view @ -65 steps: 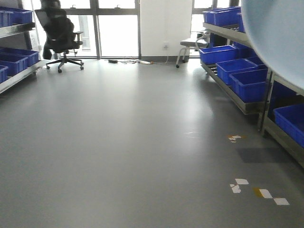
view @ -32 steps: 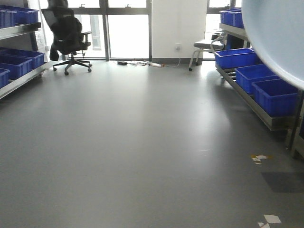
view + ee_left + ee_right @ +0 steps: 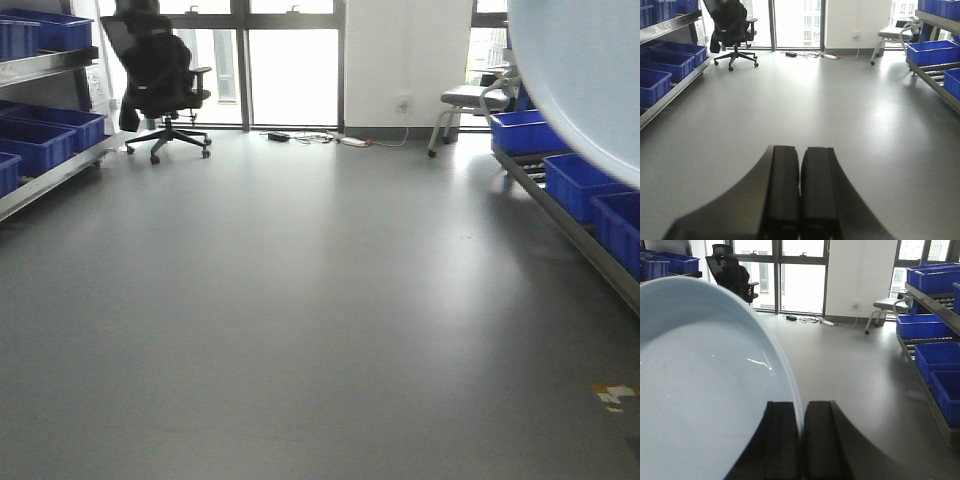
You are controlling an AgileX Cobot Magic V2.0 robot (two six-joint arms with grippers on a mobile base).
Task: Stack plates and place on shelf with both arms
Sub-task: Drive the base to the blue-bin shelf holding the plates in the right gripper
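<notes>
You're looking at a pale bluish-white plate (image 3: 705, 390), plain and glossy with white glints. Right end effector (image 3: 801, 440) and left end effector (image 3: 800, 195) both matte black. Floor (image 3: 300, 300) plain grey; bins (image 3: 45, 140) saturated blue; shelf (image 3: 45, 68) dull silver-grey; office chair (image 3: 160, 70) black; wall (image 3: 405, 50) white; floor tape (image 3: 615, 393) white and orange.

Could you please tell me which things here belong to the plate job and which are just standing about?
Job: plate, right gripper clamping its rim, left gripper shut and empty.
Bystanders: office chair, blue bins, floor cables.
</notes>
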